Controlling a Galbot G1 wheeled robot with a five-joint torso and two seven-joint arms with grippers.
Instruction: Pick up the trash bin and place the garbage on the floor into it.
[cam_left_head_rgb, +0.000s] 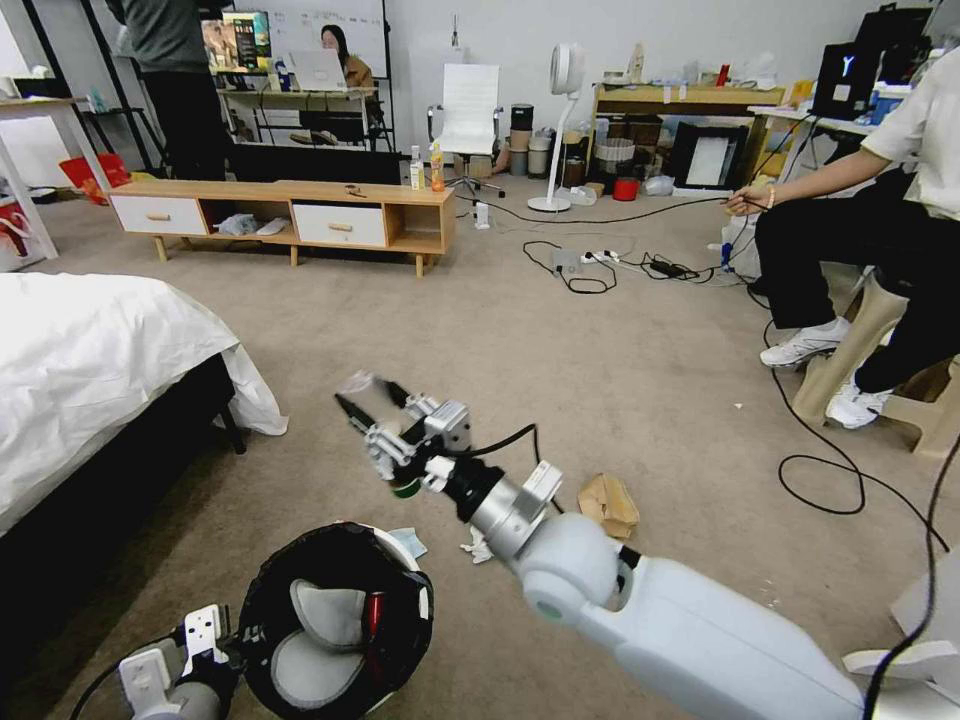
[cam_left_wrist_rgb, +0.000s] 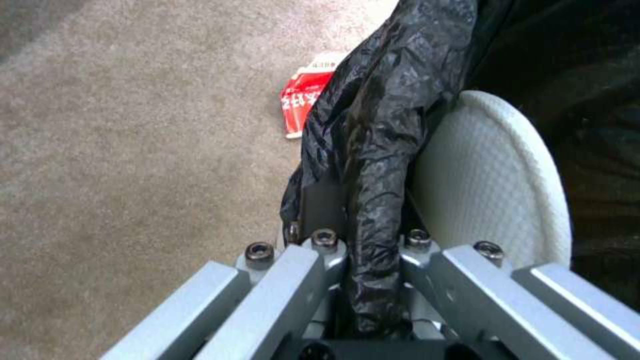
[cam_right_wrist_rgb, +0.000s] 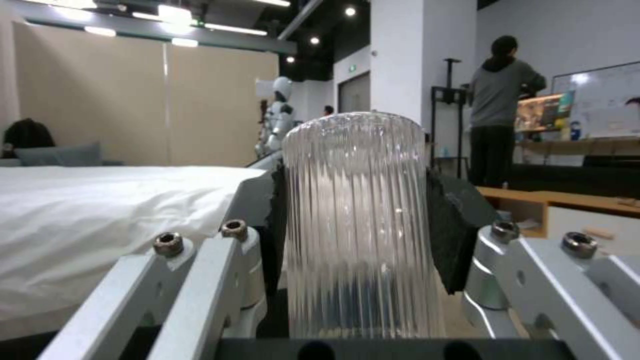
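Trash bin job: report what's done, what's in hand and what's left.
Done: the left end effector holds the trash bin by its rim, with something red inside. In hand: the right end effector grips the clear bottle above the floor. Left: brown paper bag, tissue wad, snack wrapper.

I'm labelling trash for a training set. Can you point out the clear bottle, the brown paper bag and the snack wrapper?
clear bottle (cam_right_wrist_rgb: 363, 220): right wrist view, ribbed body between the pads.
brown paper bag (cam_left_head_rgb: 608, 503): head view, crumpled top.
snack wrapper (cam_left_wrist_rgb: 301, 97): left wrist view, red printed face.
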